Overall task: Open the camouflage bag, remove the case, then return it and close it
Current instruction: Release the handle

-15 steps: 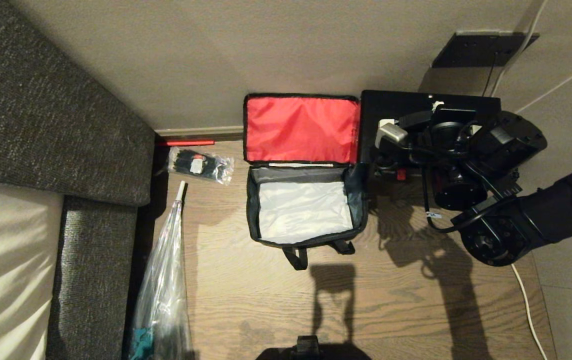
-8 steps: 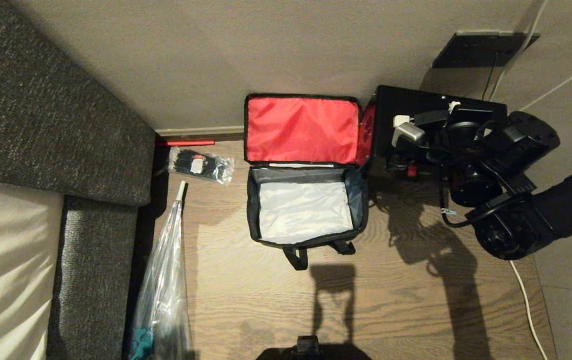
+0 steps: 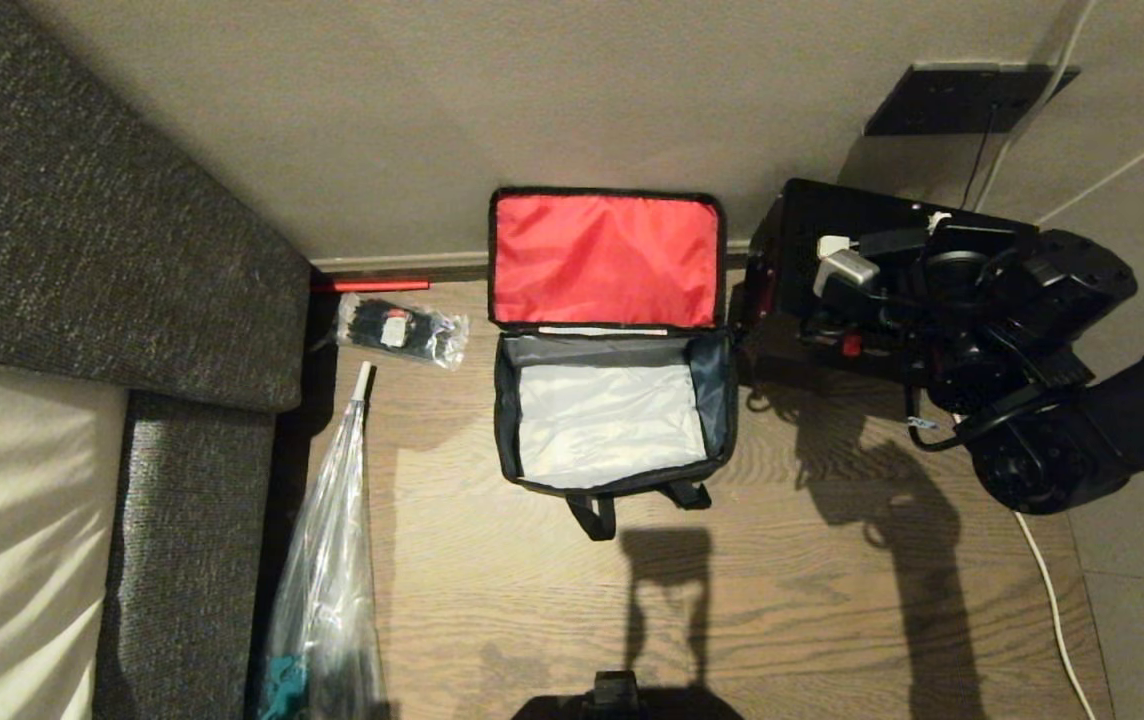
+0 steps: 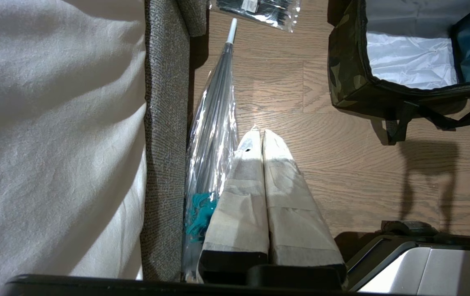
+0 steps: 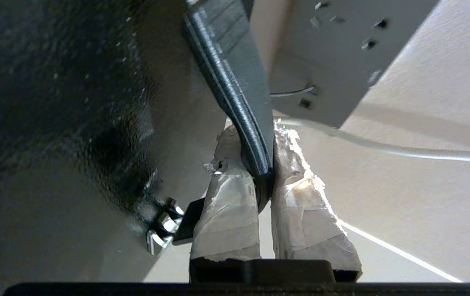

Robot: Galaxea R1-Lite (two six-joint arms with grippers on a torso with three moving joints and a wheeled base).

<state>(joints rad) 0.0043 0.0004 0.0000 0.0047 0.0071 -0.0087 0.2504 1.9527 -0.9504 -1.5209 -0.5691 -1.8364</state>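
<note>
The camouflage bag [image 3: 502, 410] stands open on the wooden floor, its red lid lining [image 3: 604, 258] leaning back against the wall and its grey interior bare. Its camouflage side [image 4: 348, 70] shows in the left wrist view. The black speckled case [image 3: 812, 230] hangs to the right of the bag, clear of it and tilted. My right gripper [image 5: 255, 139] is shut on the case's black handle [image 5: 235, 74], beside the sparkly case wall [image 5: 54, 102]. My left gripper [image 4: 259, 133] is shut and empty, parked well above the floor beside the sofa.
A grey sofa [image 3: 82, 250] with a pale cushion fills the left. A folded clear umbrella and a small packet of black items [image 3: 400, 332] lie beside it. A dark wall plate [image 3: 962, 98] and a white cable [image 3: 1047, 590] are on the right.
My right arm has carried the case to the right, away from the bag, and the case has tilted. The bag and the left gripper have stayed put.
</note>
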